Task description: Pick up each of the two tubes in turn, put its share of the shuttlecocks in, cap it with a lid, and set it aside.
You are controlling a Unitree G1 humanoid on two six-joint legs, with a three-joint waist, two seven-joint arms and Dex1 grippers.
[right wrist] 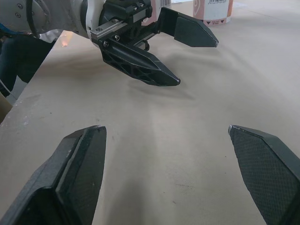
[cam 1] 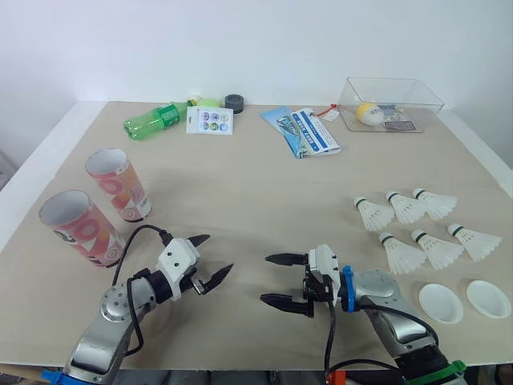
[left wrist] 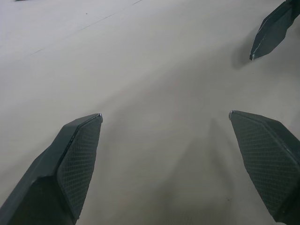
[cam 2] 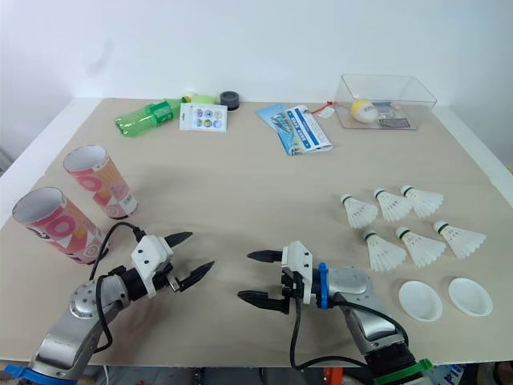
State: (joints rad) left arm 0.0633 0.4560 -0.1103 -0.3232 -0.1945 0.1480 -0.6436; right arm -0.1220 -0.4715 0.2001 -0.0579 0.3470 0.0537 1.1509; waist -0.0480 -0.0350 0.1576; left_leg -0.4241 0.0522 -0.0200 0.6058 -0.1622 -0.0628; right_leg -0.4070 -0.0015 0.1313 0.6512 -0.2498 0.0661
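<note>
I've got the table point(cam 1: 264, 184) in view. Both tubes stand open end up on my left: near tube point(cam 1: 80, 227) by the left edge, far tube point(cam 1: 119, 184) just behind it. Clear box point(cam 1: 391, 103) sits at the far right. Left gripper point(cam 1: 218, 253) and right gripper point(cam 1: 265, 278) are low over the table's front middle, tips facing each other, jaws apart on both and holding nothing. Six shuttlecocks point(cam 1: 434, 250) lie in two rows on the right. Two white lids point(cam 1: 440, 302) lie side by side just in front of them.

Tubes point(cam 1: 119, 184) printed glossy card; lids point(cam 1: 441, 303) white plastic; table point(cam 1: 256, 192) matt beige; bin point(cam 1: 391, 103) clear plastic.
</note>
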